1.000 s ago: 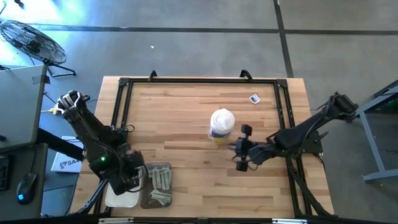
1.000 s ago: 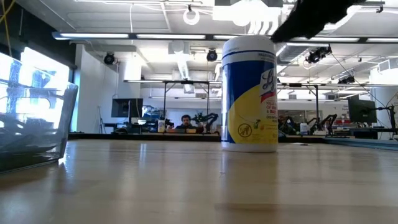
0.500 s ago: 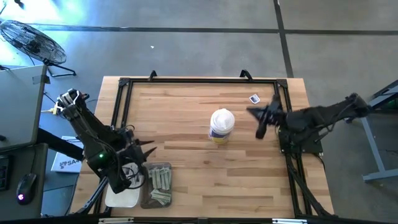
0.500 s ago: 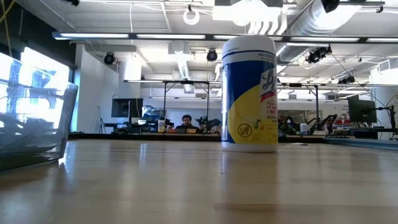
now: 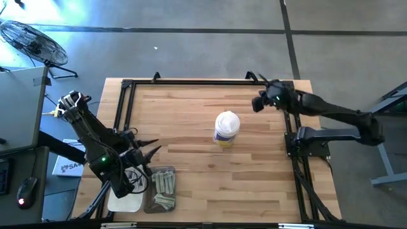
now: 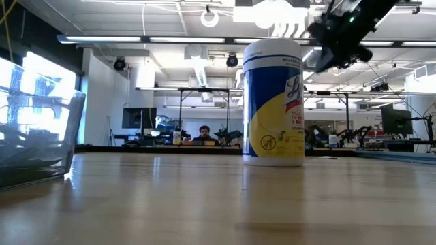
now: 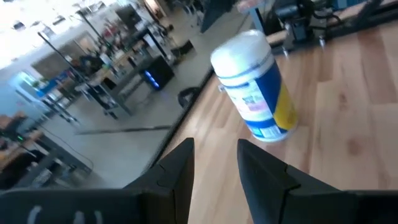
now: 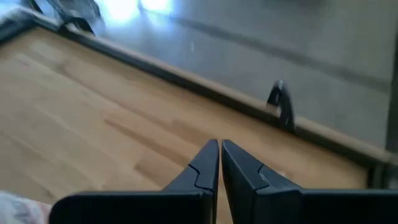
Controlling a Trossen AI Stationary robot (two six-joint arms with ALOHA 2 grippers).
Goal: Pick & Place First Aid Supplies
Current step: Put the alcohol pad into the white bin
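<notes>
Hovering at the table's far right corner, right claw [image 5: 259, 102] nearly closed; left claw [image 5: 150, 151] slightly parted.

Over the last second the right gripper [image 5: 257, 104] has swung from just beside the canister [image 5: 226, 128] at its 4 o'clock up to its 1 o'clock near the table's far edge, while the left gripper [image 5: 150, 150] has lifted off the clear bin [image 5: 162, 189], now pointing toward 3 o'clock.
</notes>
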